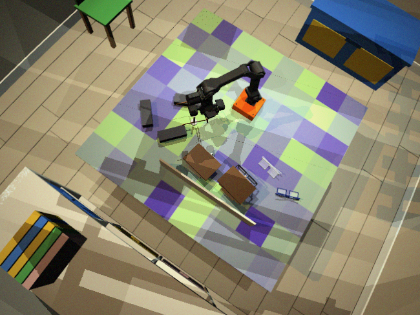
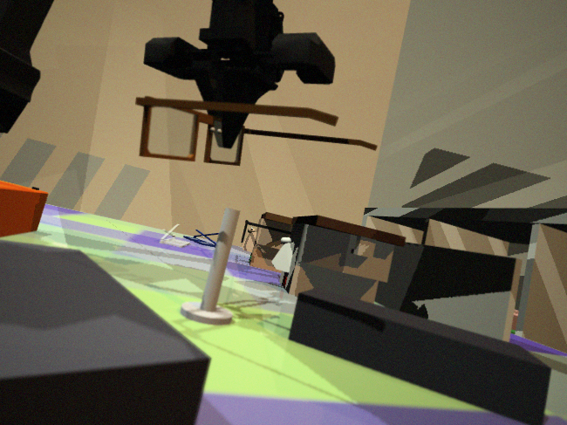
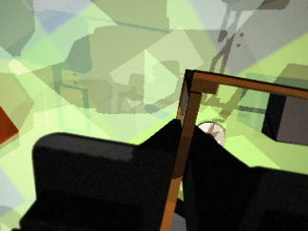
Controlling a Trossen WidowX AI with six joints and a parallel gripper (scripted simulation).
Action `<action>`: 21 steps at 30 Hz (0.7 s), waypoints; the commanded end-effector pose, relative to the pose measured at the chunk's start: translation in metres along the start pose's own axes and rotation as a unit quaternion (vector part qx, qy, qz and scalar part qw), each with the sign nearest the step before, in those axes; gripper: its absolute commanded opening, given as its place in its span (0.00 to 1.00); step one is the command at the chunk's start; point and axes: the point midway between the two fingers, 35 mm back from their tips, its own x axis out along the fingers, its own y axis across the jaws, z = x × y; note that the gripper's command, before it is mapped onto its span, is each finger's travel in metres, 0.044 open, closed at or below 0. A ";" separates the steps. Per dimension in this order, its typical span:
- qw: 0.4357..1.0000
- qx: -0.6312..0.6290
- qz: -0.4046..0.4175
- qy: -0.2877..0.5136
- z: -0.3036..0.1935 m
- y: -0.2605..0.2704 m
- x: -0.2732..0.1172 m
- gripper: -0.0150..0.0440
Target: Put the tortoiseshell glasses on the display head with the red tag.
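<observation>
My gripper (image 1: 203, 116) (image 2: 226, 137) (image 3: 181, 127) is shut on the bridge of the tortoiseshell glasses (image 2: 283, 109) (image 3: 247, 84). It holds them level, high in the air, with both temples open and pointing right in the exterior view. A thin pale post stand (image 2: 218, 259) (image 3: 211, 130) rises from the mat right below them. The two brown-topped display heads (image 1: 201, 160) (image 1: 236, 184) (image 2: 350, 229) stand farther off, in front of a long beige board (image 1: 206, 192). I cannot make out which head bears the red tag.
Dark blocks (image 1: 146, 112) (image 1: 171, 133) (image 2: 85, 331) (image 2: 416, 345) lie on the mat near the gripper. Black glasses (image 1: 245, 173) sit on the right head; white glasses (image 1: 271, 165) and blue glasses (image 1: 287, 193) lie beyond it. The arm's orange base (image 1: 241, 104) (image 2: 18, 205) sits behind.
</observation>
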 end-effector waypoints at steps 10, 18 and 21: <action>0.987 -0.133 -0.056 -0.073 -0.037 0.023 -0.029 0.25; 0.966 -0.212 -0.111 -0.097 -0.055 0.037 -0.043 0.25; 0.956 -0.241 -0.134 -0.101 -0.061 0.043 -0.048 0.25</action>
